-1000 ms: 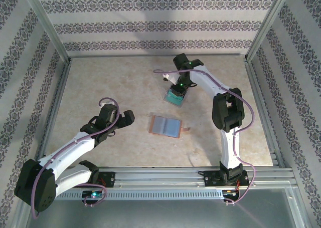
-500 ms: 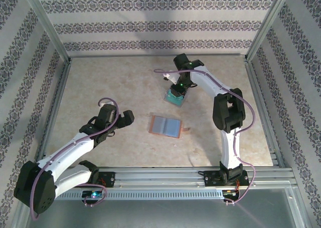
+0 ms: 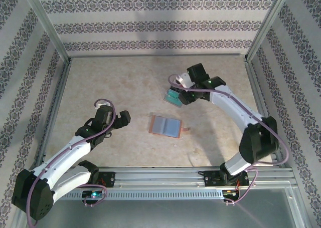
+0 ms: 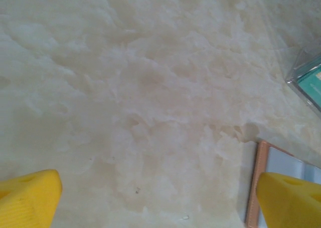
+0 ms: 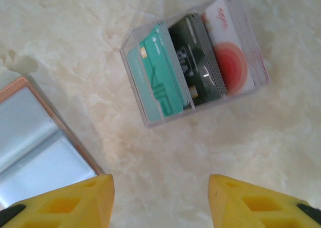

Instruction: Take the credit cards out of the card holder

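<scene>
The card holder lies open and flat at mid-table, brown-edged with grey-blue pockets and a small tab on its right. The credit cards stand on edge in a small clear box behind it: a teal one, a dark one and a white-and-red one. My right gripper hovers just right of the box, open, nothing between its jaws. My left gripper hangs wide open left of the card holder, whose brown edge shows beside its right finger; bare table lies between the jaws.
The marble-patterned table is fenced by metal rails and patterned walls. The clear box's corner is at the right edge of the left wrist view. Open tabletop stretches left of and behind the left gripper.
The right gripper has opened and drawn back to the right from the clear box, its elbow swinging outward. The left arm has eased back slightly toward its base.
</scene>
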`<state>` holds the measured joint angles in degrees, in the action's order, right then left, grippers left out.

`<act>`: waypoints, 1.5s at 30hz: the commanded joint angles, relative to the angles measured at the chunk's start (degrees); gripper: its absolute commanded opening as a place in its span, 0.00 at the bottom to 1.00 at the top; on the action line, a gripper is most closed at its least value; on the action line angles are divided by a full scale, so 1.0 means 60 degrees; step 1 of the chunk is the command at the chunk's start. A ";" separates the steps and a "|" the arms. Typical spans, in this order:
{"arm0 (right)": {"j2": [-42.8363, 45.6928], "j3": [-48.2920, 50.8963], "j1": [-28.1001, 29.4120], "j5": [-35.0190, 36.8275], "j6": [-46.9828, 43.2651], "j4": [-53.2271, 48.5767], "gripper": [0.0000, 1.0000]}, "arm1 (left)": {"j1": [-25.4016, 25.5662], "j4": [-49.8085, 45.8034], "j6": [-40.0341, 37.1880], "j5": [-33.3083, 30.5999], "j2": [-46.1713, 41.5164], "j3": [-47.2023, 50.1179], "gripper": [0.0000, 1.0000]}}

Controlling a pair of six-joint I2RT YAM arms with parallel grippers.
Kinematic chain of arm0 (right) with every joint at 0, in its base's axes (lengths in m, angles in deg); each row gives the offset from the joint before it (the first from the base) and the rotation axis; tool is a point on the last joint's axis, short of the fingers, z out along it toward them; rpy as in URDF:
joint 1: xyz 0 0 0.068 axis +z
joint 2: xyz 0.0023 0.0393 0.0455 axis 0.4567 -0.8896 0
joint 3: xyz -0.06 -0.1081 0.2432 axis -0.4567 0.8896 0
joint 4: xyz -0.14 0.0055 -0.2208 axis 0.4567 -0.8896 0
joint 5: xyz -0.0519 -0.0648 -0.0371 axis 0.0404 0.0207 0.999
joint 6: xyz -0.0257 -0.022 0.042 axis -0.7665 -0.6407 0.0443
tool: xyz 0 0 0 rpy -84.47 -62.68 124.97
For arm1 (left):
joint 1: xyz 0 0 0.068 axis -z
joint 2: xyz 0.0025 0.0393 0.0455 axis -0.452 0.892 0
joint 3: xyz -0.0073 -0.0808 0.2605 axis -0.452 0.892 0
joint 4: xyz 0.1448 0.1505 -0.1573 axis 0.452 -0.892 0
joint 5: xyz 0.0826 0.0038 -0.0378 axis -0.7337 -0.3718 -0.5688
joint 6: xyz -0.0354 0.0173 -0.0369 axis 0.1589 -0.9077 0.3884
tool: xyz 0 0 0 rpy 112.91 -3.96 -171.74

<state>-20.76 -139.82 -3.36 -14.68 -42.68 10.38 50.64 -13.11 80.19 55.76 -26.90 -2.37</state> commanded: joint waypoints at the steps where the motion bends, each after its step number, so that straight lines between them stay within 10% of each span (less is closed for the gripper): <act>1: 0.1093 0.0758 0.0074 0.0886 0.1068 0.0524 0.57 | -0.0186 -0.0441 -0.0476 -0.0371 -0.0116 -0.0295 0.99; 11: 0.4864 0.3799 0.0030 0.2971 0.3199 0.1584 0.98 | -0.0342 -0.0846 -0.1574 -0.1183 -0.0472 -0.0626 0.99; 26: 0.7911 0.6215 -0.0557 0.5380 0.4824 0.2279 0.98 | -0.0864 0.0488 -0.3190 -0.2428 -0.0889 -0.0397 0.99; 45: 0.7661 0.8005 -0.2803 0.2874 0.5767 0.5279 0.98 | -0.3395 0.5335 -0.5240 -0.0695 -0.0333 0.1156 0.99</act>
<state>25.77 -92.45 -19.25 5.73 -9.44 37.31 31.41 9.09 52.70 48.28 -30.03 3.40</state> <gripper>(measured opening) 0.982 0.993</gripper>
